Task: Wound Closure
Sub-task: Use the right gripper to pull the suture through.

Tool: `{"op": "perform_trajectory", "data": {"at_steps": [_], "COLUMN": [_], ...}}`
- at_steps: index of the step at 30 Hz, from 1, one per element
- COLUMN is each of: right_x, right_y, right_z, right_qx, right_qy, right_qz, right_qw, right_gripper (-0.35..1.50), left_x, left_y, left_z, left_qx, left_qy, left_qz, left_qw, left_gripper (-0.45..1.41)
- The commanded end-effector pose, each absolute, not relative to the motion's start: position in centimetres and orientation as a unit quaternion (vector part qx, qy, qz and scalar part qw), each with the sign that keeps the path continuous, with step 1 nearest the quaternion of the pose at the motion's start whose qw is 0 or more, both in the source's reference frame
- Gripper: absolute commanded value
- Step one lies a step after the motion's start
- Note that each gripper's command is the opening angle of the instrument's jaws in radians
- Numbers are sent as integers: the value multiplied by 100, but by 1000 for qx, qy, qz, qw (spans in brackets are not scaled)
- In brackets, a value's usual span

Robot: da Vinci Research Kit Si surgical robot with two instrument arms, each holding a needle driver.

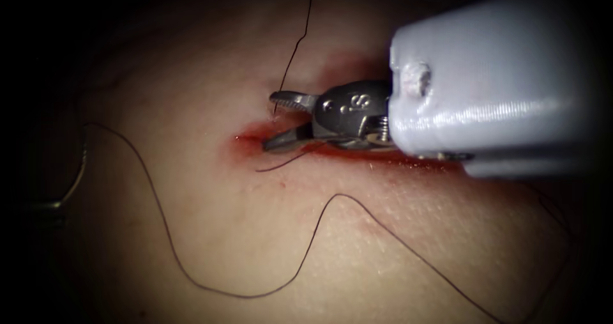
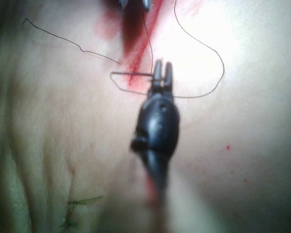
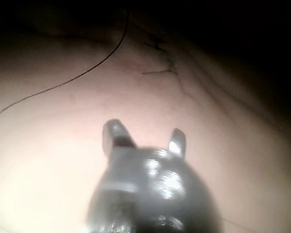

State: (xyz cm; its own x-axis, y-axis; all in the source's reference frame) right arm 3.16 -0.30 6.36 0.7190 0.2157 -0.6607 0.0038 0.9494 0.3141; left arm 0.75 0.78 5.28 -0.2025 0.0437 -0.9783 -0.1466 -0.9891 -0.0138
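Endoscope view: right hand [image 1: 284, 121] is released, empty, at the cut [image 1: 246, 138], thread [image 1: 294, 49] beside it. Left hand [image 2: 163, 68] grasps the needle [image 2: 131, 74], outside the tissue [image 1: 223, 234], left of the cut. Probably thread handling; the next move needs a precise grasp.

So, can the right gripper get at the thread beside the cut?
Probably yes: the right gripper is open and empty at the cut, the thread just off its upper jaw.

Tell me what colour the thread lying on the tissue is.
The thread is dark, nearly black; the endoscope view shows it best.
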Motion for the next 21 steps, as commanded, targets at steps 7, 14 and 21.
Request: {"op": "perform_trajectory", "data": {"at_steps": [7,14,21], "right_x": [322,333,345], "right_y": [-75,-78,-69], "right_z": [685,711,749], "right_qx": [212,207,175], "right_qy": [342,336,316], "right_qz": [33,30,35], "right_qw": [915,918,932], "right_gripper": [133,131,131], "left_x": [70,70,70], "left_y": [77,77,77], "left_z": [536,536,536], "left_qx": [-629,-629,-629], "left_qy": [40,40,40], "left_qz": [774,774,774], "left_qw": [61,61,61], "left_gripper": [-35,-35,-35]}}
